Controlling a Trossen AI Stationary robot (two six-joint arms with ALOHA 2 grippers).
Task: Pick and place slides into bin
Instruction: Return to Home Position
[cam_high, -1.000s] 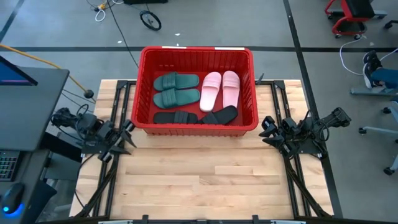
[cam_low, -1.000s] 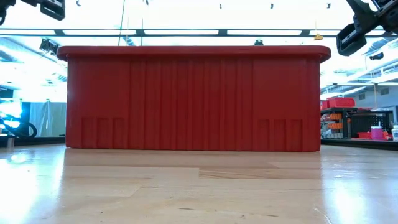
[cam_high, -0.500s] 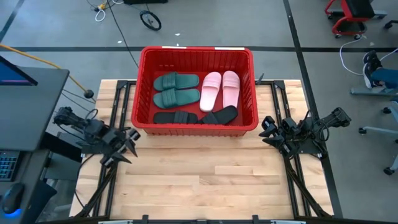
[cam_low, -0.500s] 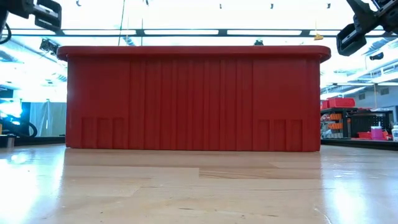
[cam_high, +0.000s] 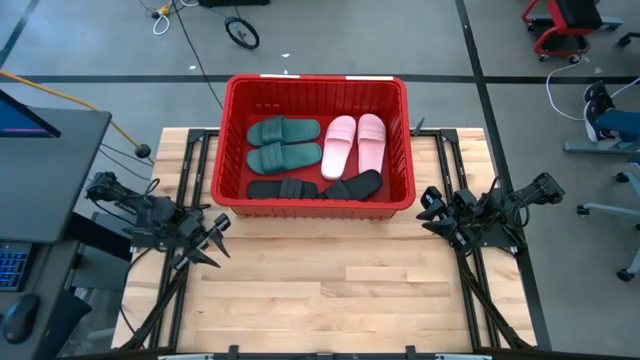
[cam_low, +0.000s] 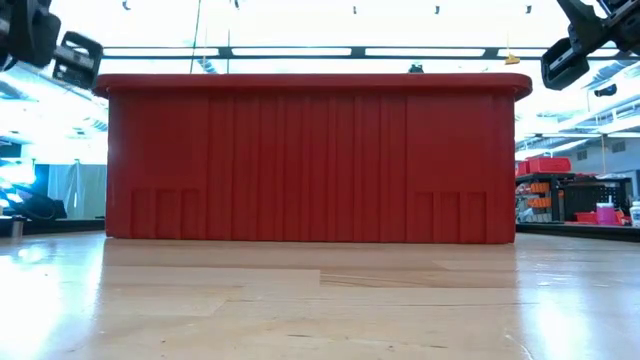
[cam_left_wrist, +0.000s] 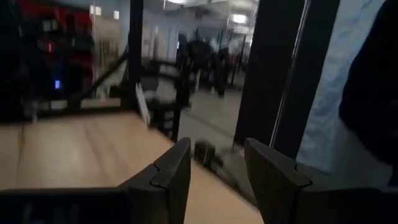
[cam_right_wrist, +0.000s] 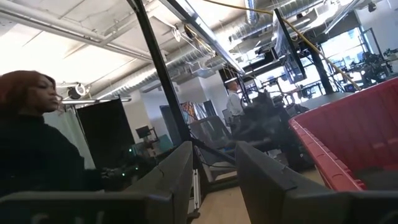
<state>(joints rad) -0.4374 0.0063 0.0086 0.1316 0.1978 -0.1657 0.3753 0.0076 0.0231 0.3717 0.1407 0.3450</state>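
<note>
The red bin (cam_high: 232, 140) stands at the table's far middle; its near wall fills the low view (cam_low: 310, 160). Inside lie two dark green slides (cam_high: 283, 143), two pale pink slides (cam_high: 355, 143) and two black slides (cam_high: 315, 187). My left gripper (cam_high: 212, 238) is open and empty over the table's left side, near the bin's near left corner. My right gripper (cam_high: 432, 208) is open and empty at the table's right side, beside the bin's near right corner.
Bare wooden table (cam_high: 330, 290) stretches from the bin to the near edge. Black frame rails (cam_high: 480, 290) run along both sides. A person (cam_right_wrist: 31, 143) shows beyond the table in the right wrist view. A desk with a monitor (cam_high: 30, 120) stands left of the table.
My left gripper has moved toward the table's near edge and a little toward its right, over the wood, staying open and empty. It has also come lower in the low view. My right arm has kept still.
</note>
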